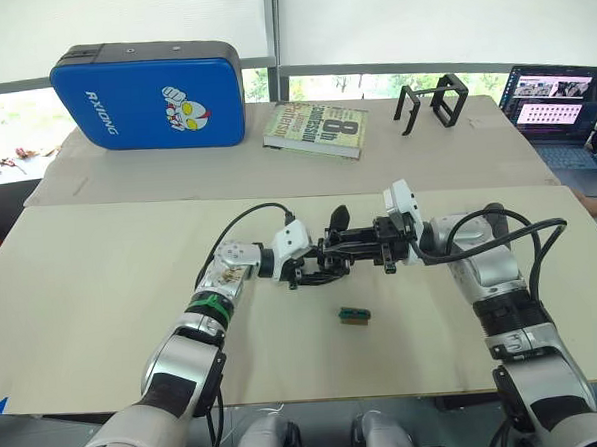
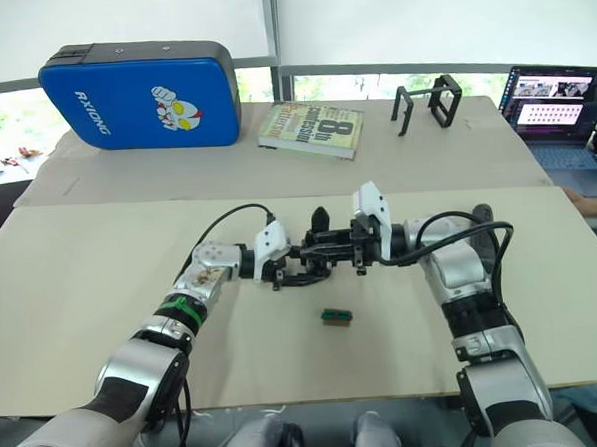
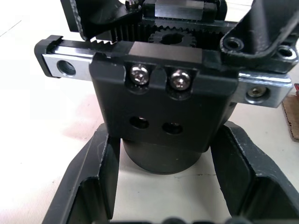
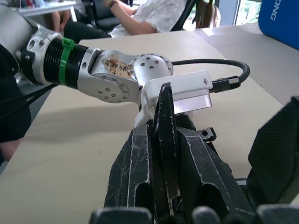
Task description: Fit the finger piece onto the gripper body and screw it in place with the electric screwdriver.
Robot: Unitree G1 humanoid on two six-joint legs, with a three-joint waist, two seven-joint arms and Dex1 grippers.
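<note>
In the middle of the frame, above the bench (image 1: 104,324), the left pincer (image 1: 316,271) holds the gripper body (image 3: 163,116) tight. The right pincer (image 1: 365,242) pinches the finger piece (image 4: 166,140) right beside it. A small green block (image 1: 353,316) lies just below them.

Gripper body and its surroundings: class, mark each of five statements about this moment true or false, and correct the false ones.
1. The gripper body sits between the left gripper's fingers. True.
2. The right gripper is open and empty. False: it is shut on the finger piece.
3. A small green-and-dark block lies on the table in front of the grippers. True.
4. The book lies on top of the blue case. False: it lies beside it.
5. The wire-frame stand stands at the table's near edge. False: it stands far back, near the laptop.
</note>
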